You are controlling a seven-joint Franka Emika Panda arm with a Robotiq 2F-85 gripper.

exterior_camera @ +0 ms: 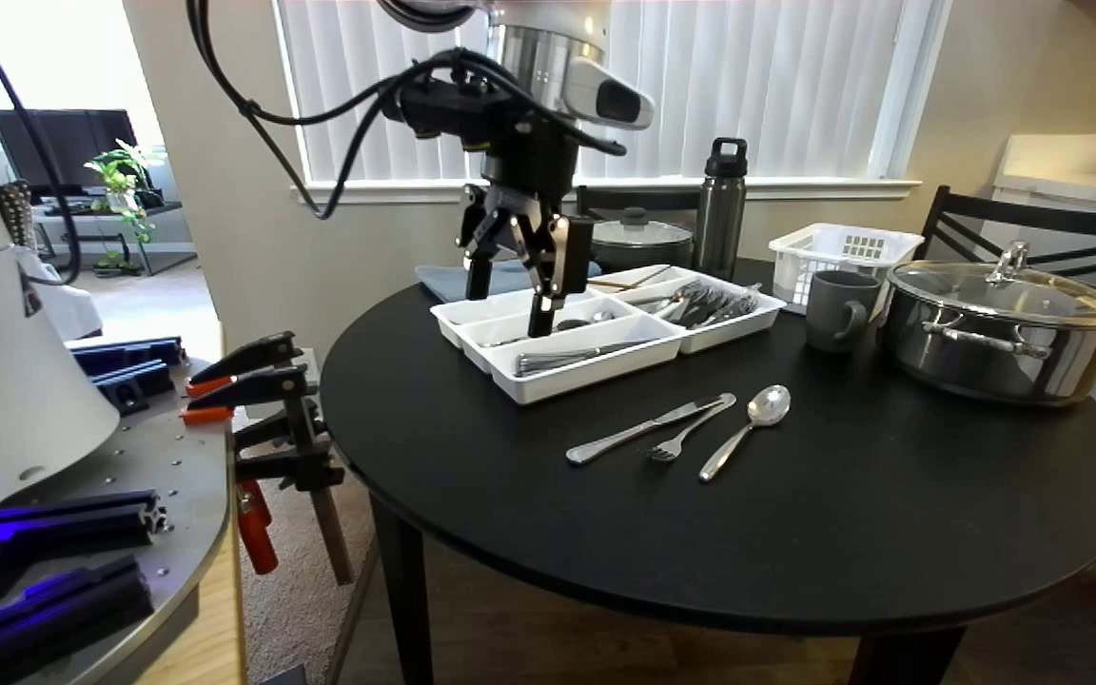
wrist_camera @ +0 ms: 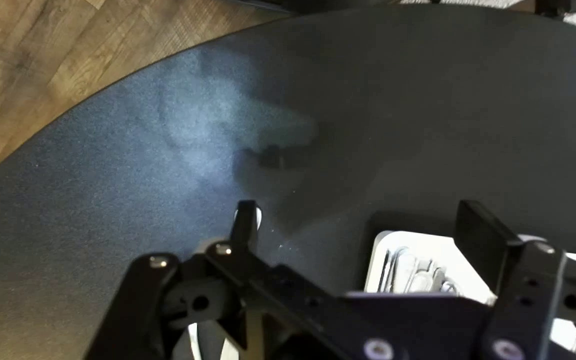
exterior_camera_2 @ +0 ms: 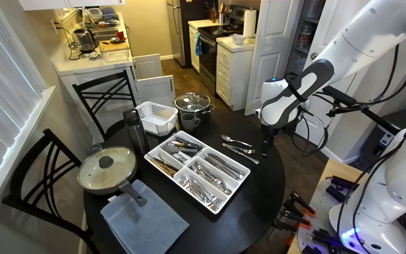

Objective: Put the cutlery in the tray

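A silver knife (exterior_camera: 610,442), fork (exterior_camera: 695,430) and spoon (exterior_camera: 748,430) lie loose side by side on the black table. The same knife (exterior_camera_2: 242,154), fork (exterior_camera_2: 247,151) and spoon (exterior_camera_2: 237,141) show beside the tray. The white tray (exterior_camera: 600,372), also in the other views (exterior_camera_2: 189,193) (wrist_camera: 435,241), holds more cutlery in its divided compartments. My gripper (exterior_camera: 510,300) is open and empty, above the table on the robot's side of the loose cutlery (exterior_camera_2: 265,149). In the wrist view its fingers (wrist_camera: 359,212) are wide apart; pale bits of utensil show behind the left finger, mostly hidden.
Beyond the tray stand a white slatted basket (exterior_camera_2: 160,127), grey mug (exterior_camera_2: 189,122), steel pot (exterior_camera: 995,352) and tall dark bottle (exterior_camera: 719,224). A lidded pan (exterior_camera_2: 106,173) and folded blue cloth (exterior_camera_2: 150,218) lie along another side. The round table's edge (wrist_camera: 133,75) curves past.
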